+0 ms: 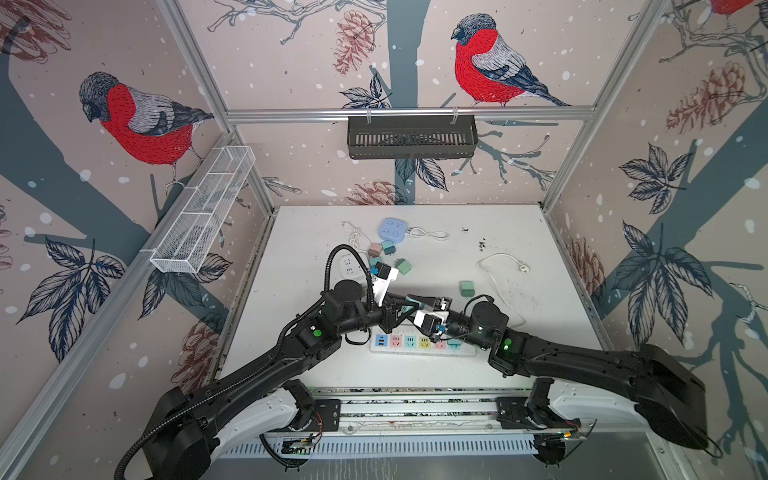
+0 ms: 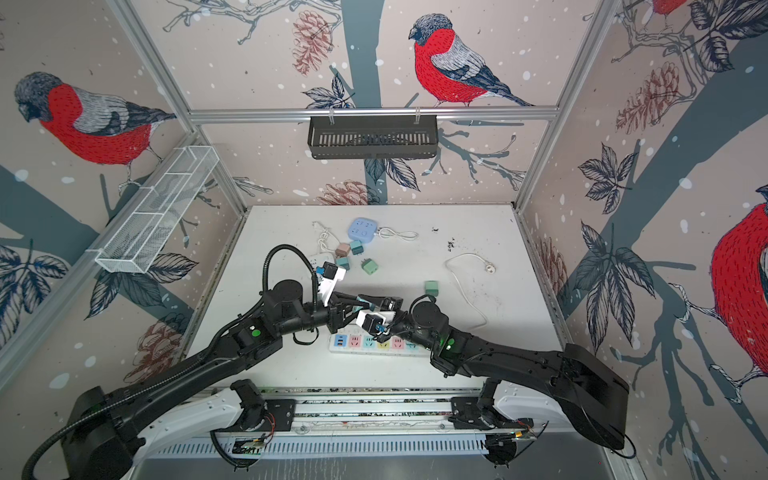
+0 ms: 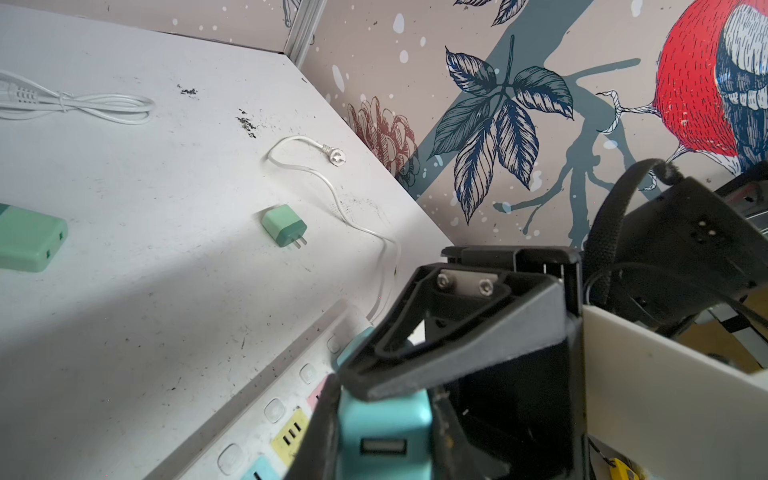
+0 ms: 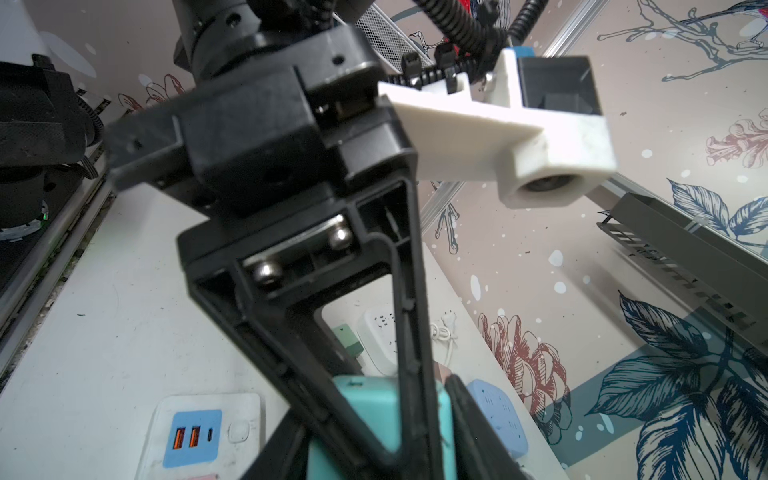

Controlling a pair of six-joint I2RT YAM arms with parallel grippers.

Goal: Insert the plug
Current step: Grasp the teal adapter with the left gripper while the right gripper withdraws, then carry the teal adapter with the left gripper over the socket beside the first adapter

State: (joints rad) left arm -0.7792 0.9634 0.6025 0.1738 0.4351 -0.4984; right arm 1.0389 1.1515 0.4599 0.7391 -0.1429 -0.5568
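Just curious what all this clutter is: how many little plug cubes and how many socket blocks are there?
Loose cubes: 6 (pink, dark teal, teal, green, green, green)
Held cube: 1
Plugged-in cube: 1
Socket blocks: 3 (blue, white, long strip)
Total: 11

— What sort of place is it?
— A robotics lab cell, not a home. An aluminium frame (image 1: pixel 291 115) boxes it in, and printed bird panels (image 1: pixel 486 66) fill the sides as walls.
— And inside?
— A scuffed white bench (image 1: pixel 548 303). A black left arm (image 1: pixel 266 365) and right arm (image 1: pixel 582 361) stand on a rail (image 1: pixel 415 405) along its front edge, cables exposed. Each wrist carries a camera in a white mount (image 4: pixel 557 141). A wire basket (image 1: pixel 199 216) and a black basket (image 1: pixel 411 141) hang from the frame. A colourful power strip (image 1: pixel 409 343) lies on the bench.
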